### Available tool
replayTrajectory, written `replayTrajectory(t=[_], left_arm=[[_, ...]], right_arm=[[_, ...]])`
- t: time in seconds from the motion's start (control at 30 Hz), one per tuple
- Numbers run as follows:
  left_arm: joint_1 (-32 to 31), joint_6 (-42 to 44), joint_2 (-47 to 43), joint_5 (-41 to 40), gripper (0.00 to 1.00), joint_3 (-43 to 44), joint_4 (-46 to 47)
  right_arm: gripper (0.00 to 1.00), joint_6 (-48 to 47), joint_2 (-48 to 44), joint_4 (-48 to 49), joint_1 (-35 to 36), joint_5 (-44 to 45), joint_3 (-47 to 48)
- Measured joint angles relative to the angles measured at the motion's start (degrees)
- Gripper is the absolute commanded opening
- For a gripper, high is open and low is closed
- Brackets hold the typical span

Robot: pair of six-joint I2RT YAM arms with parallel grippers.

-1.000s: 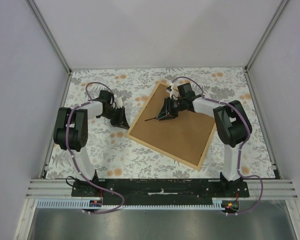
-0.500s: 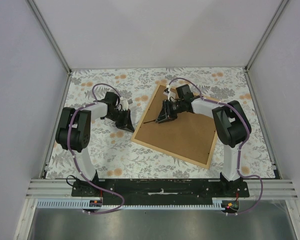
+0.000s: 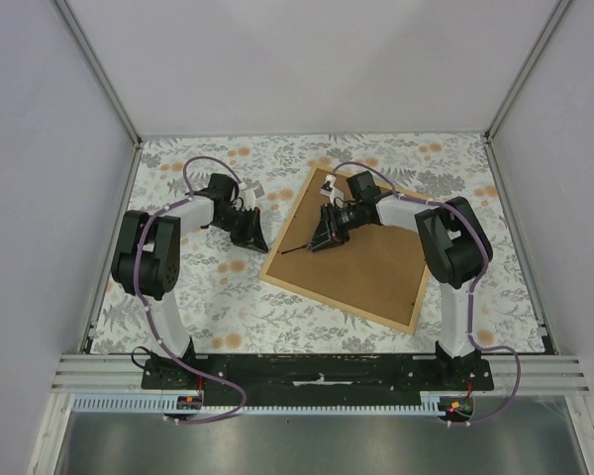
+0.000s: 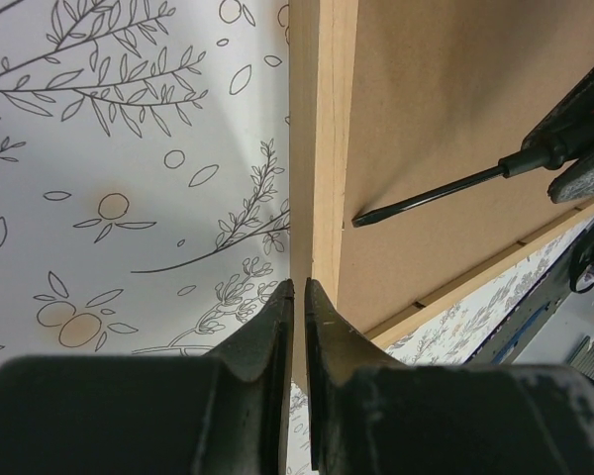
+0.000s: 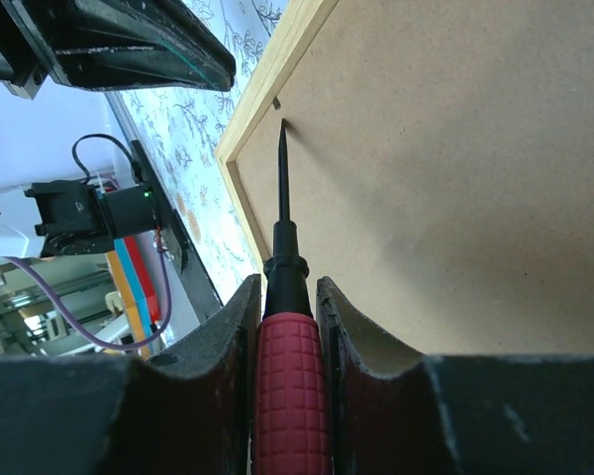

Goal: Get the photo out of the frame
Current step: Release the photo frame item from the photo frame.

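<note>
Shows frame [image 3: 366, 267] back-up, swung round this last second, with left gripper [image 4: 299, 287], fingers almost together, at its edge. Keeps right gripper [image 5: 289, 289] clamped on screwdriver [image 5: 289, 361]; photo probably still inside, hidden.

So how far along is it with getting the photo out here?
Done: the frame lies face down, brown backing board up. In hand: the right gripper holds a red-handled screwdriver, tip at the board's edge beside the frame strip; the left gripper, shut, sits at the frame's outer edge. Left: board off, photo out; no photo visible yet.
</note>
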Motion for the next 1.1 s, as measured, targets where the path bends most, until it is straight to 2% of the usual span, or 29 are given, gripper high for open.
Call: replayTrajectory(t=[0.83,1.1], left_arm=[[-2.4,-0.1,0.1,-1.6,0.15,-0.4,1.1],[-2.6,-0.8,-0.4,-3.9,0.15,-0.6,0.9]], right_arm=[[0.0,1.3,3.3,-1.2,0.4,-0.7,3.8],[0.0,2.5,2.1,-6.2,3.6,4.9,8.0]])
